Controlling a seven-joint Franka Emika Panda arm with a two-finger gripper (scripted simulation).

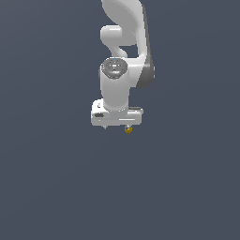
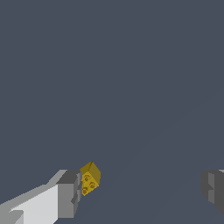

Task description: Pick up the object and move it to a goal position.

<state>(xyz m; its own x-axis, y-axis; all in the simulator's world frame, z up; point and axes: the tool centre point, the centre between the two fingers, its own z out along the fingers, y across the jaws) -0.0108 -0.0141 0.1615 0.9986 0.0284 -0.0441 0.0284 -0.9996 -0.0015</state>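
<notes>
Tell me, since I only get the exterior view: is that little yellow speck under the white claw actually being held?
Observer: Not clamped. The wrist view shows the gripper wide open.
Operator: So where is the yellow thing?
Observer: The yellow block sits right beside one finger, seemingly touching it. The other finger is well clear of it.
Operator: Is it plain yellow?
Observer: No, one face carries a few small round marks, too small to see from your camera.
</notes>
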